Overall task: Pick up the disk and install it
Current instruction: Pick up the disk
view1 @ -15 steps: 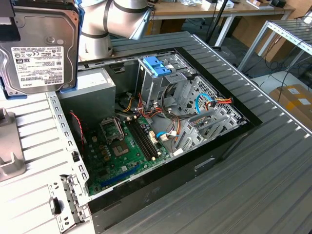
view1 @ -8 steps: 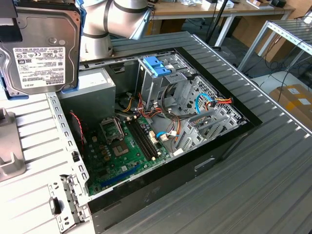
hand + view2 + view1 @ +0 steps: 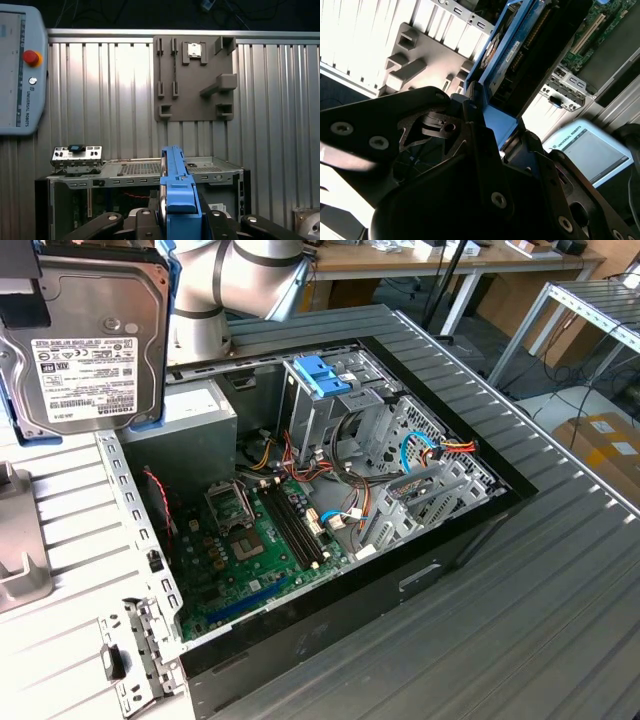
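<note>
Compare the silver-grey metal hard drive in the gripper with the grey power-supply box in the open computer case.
The silver-grey metal hard drive hangs upright in the gripper, clear of the black computer case; the grey power-supply box sits in the case's corner. The drive is flat with a blue bracket and pale label; the box is a thick block. Both are rectangular grey metal.

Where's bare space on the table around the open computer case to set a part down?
The ribbed table is bare beside the case toward the exterior view's right and lower edge. Inside, cables and the motherboard crowd it.
</note>
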Motion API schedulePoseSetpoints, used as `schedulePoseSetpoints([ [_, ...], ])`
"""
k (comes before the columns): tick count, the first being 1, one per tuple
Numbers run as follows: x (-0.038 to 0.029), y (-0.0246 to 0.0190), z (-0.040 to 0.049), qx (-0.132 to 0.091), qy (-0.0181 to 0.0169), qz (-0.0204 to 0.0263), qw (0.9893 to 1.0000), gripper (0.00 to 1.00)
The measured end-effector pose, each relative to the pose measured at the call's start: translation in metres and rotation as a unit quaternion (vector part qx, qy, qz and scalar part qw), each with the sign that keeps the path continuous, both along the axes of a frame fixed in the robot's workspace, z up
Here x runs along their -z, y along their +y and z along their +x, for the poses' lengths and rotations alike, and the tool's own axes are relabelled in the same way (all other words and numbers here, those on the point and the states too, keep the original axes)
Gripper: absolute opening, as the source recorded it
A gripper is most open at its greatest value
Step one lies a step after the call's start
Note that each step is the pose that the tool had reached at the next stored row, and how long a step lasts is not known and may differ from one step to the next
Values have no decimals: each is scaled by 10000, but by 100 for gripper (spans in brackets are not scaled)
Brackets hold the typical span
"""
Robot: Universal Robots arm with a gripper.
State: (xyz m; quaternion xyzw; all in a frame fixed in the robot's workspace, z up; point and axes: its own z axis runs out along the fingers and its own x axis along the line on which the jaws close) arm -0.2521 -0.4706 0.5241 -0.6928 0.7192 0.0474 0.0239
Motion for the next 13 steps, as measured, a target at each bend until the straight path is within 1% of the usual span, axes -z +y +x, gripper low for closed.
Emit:
schedulePoseSetpoints([
  [13,2,-30,42,0,0,-3,10000,37],
])
